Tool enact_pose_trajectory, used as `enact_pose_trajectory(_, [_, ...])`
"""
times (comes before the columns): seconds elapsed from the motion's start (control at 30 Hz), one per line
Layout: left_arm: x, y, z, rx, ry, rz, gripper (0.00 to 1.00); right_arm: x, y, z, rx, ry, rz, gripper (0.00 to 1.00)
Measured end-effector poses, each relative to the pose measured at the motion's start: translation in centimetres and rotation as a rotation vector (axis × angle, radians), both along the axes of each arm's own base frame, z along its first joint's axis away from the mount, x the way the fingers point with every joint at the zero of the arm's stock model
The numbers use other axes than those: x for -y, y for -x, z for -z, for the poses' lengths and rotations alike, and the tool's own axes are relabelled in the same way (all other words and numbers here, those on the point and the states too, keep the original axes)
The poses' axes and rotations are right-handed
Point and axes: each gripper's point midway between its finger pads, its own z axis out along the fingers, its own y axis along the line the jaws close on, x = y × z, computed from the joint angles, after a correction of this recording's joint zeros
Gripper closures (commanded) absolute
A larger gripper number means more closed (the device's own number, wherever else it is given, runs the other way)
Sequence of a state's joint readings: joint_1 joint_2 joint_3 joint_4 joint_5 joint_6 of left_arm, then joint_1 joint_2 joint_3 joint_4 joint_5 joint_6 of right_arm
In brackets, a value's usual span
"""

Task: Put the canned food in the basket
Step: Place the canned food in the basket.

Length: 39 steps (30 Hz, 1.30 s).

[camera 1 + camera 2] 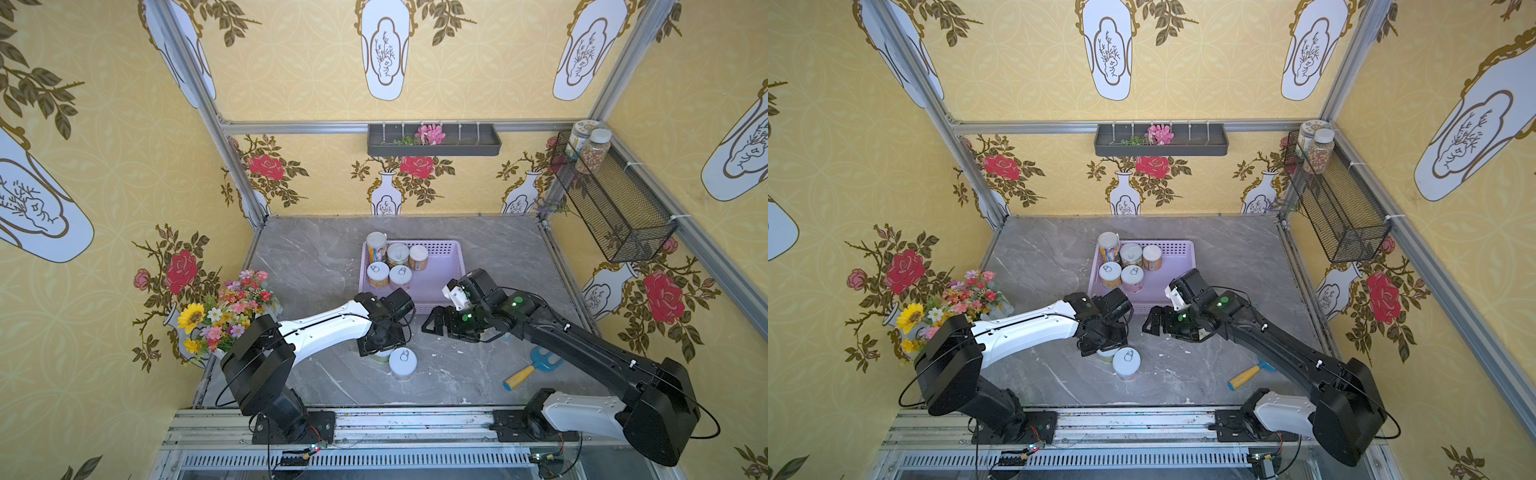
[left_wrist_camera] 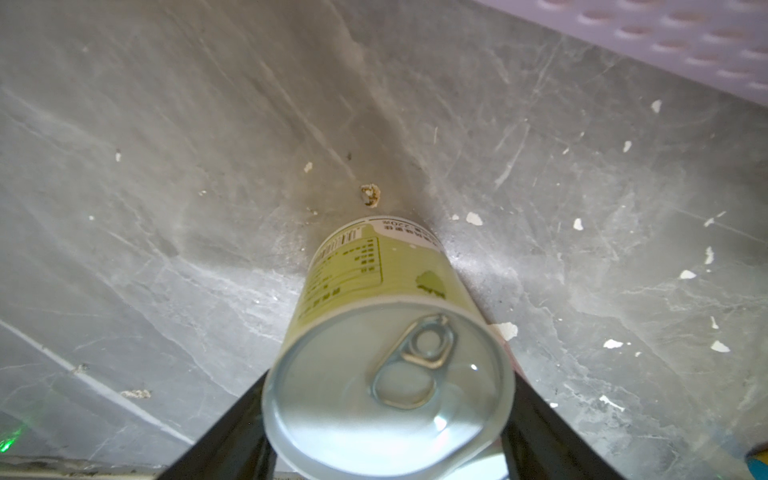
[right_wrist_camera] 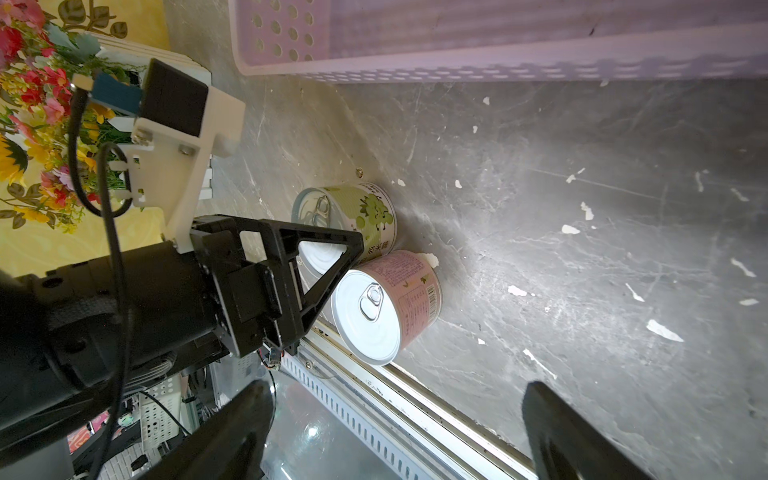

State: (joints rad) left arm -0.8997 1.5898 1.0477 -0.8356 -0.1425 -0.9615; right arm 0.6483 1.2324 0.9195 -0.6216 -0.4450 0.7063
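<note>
Closest to the lens, a silvery pull-ring lid fills the left wrist view. It belongs to the green can (image 2: pixel 374 266), stood upright on the grey table (image 1: pixel 307 257) at about 6 o'clock of the tabletop.

Scanned left to right in a top view:
- A flower bouquet (image 1: pixel 232 311) is noted at 9 o'clock.
- The left gripper (image 1: pixel 381 341) is set down over the green can. Its black fingers (image 2: pixel 241 424) are seen pressed on both sides of the tin, so it is judged clamped on it.
- The pink can (image 1: pixel 402 363) is stood just beside the green can, at its 4 o'clock.
- The lavender basket (image 1: pixel 451 249) is placed at 12 o'clock, with five tins (image 1: pixel 397 253) packed in its 9 o'clock half.
- The right gripper (image 1: pixel 429 321) is held wide apart with nothing in it, near the basket's 6 o'clock wall.
- A blue garden fork (image 1: pixel 536 368) is left at 4 o'clock.

Handling, judged: the tin is stiff, not fragile, and fairly heavy if full, and the glossy label may slip. Hold is best taken across the side wall at mid-height, with the ring avoided.

Hidden:
- The green can is mostly covered by the gripper in both top views.
- Whether its base is off the table cannot be told.
- The fork head is partly covered by the right arm.
- Label print is too small to be read.
</note>
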Motion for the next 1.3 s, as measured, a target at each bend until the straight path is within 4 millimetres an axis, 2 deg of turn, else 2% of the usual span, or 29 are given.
enact_pose_trajectory(0.1, [-0.1,-0.1,-0.6,0.005,-0.007,-0.008,0.22,0.0,0.0,0.0,0.001,0.0,0.001,0.02])
enact_pose_trajectory(0.2, [-0.1,-0.5,-2.1,0.035,0.002,-0.019,0.22,0.2,-0.2,-0.1,0.005,-0.003,0.01,0.03])
enact_pose_trajectory(0.4, [-0.5,-1.2,-6.5,0.125,0.046,-0.039,0.23,0.5,-1.0,-0.2,0.018,-0.013,0.038,0.02])
enact_pose_trajectory(0.5, [-0.7,-1.6,-9.5,0.198,0.098,-0.035,0.23,0.8,-1.3,-0.4,0.022,-0.015,0.047,0.02])
enact_pose_trajectory(0.6, [-0.4,-2.7,-12.4,0.286,0.174,0.005,0.23,1.0,-2.1,-0.8,0.039,-0.02,0.057,0.02])
enact_pose_trajectory(0.7, [-0.4,-4.8,-13.7,0.332,0.226,0.014,0.24,1.3,-2.9,-1.3,0.056,-0.021,0.06,0.02])
enact_pose_trajectory(0.8, [-1.0,-7.1,-13.9,0.352,0.236,0.033,0.24,1.7,-3.8,-2.2,0.088,-0.029,0.059,0.02])
enact_pose_trajectory(0.9, [-0.6,-8.9,-13.7,0.342,0.247,0.085,0.24,2.3,-4.4,-2.8,0.103,-0.034,0.054,0.02])
enact_pose_trajectory(1.07, [0.2,-11.5,-13.3,0.344,0.241,0.175,0.26,1.6,-5.0,-4.1,0.126,-0.052,-0.026,0.03])
enact_pose_trajectory(1.17, [-0.3,-12.7,-12.2,0.33,0.221,0.195,0.27,1.2,-5.5,-5.0,0.155,-0.059,-0.065,0.02])
enact_pose_trajectory(1.3, [-0.9,-13.9,-10.4,0.303,0.177,0.212,0.27,1.2,-5.5,-5.0,0.162,-0.052,-0.08,0.02])
